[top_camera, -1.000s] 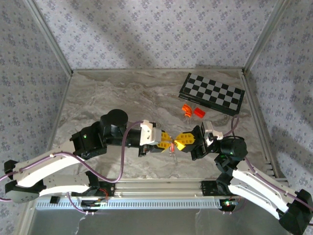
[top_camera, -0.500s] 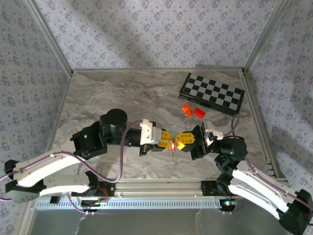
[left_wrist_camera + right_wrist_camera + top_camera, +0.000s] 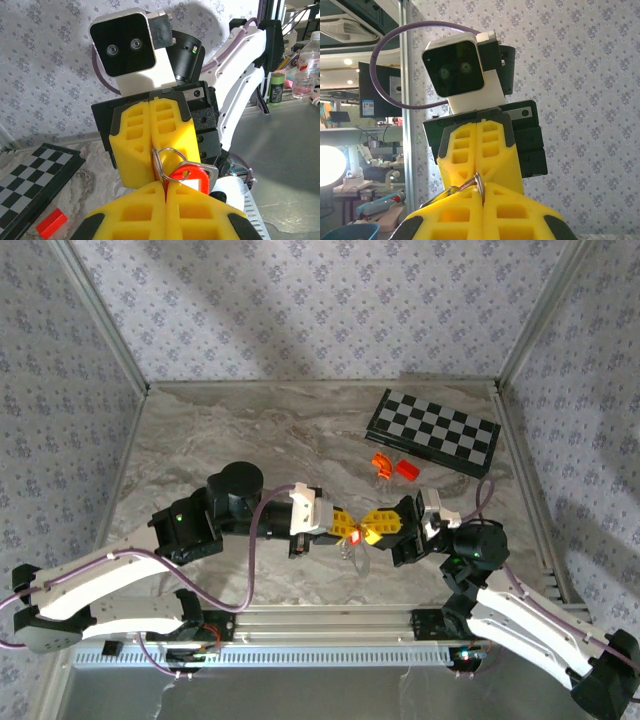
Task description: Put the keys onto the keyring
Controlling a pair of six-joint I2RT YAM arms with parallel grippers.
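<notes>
The two grippers meet tip to tip above the table's near middle. My left gripper (image 3: pixel 349 528) (image 3: pixel 165 186) is shut on the keys, a red plastic tag (image 3: pixel 192 172) (image 3: pixel 355 537) with a silvery metal piece (image 3: pixel 214 172) behind it. My right gripper (image 3: pixel 371 531) (image 3: pixel 481 192) is shut on the keyring (image 3: pixel 167 159) (image 3: pixel 479 181), a silvery split ring standing up out of its fingers. The ring's wire crosses the tag's loop. Whether it runs through the loop I cannot tell.
A black and white checkerboard (image 3: pixel 433 430) (image 3: pixel 30 175) lies at the back right. Two orange-red blocks (image 3: pixel 380 464) (image 3: pixel 405 469) sit just in front of it. Patterned walls close in the table on three sides.
My left gripper has closed tighter on the red tag and edged right toward the right gripper. The right gripper has stayed shut on the ring, almost still.
</notes>
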